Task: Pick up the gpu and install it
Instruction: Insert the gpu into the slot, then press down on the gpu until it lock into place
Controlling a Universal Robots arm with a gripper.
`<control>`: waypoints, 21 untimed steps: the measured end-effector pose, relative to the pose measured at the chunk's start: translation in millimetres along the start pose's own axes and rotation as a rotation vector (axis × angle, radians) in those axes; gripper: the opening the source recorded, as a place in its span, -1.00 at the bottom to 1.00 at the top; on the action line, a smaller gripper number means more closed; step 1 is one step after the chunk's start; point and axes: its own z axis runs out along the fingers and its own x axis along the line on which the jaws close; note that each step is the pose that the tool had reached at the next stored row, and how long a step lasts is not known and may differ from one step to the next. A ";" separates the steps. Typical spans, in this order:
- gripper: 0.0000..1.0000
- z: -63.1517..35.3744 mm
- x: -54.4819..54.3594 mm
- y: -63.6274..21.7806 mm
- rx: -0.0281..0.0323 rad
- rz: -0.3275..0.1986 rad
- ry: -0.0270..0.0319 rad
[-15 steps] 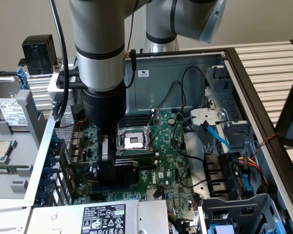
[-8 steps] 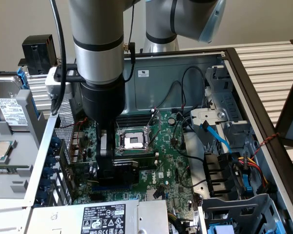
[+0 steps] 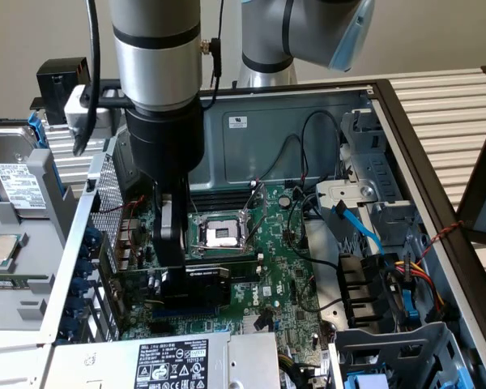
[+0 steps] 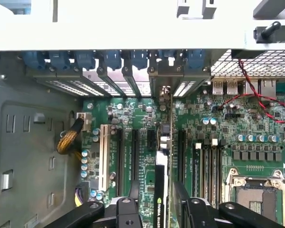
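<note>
The gpu is a short card with a black shroud. It stands on edge over the expansion slots of the green motherboard, inside the open computer case. My gripper reaches straight down onto it from above. In the wrist view the gpu shows edge-on, with green lettering on its black side. It sits between the two black fingers of my gripper, which is open around it. Its silver bracket points at the rear slot openings. Whether the card's edge sits in a slot, I cannot tell.
The CPU socket lies just beyond the card. Black and blue cables run to the drive cage at the exterior view's right. The power supply borders the near side. Blue slot latches and a red-black wire line the case's rear wall.
</note>
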 end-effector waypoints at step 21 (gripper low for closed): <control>-0.23 -7.8 0.3 3.9 0.0087 0.001 0.0039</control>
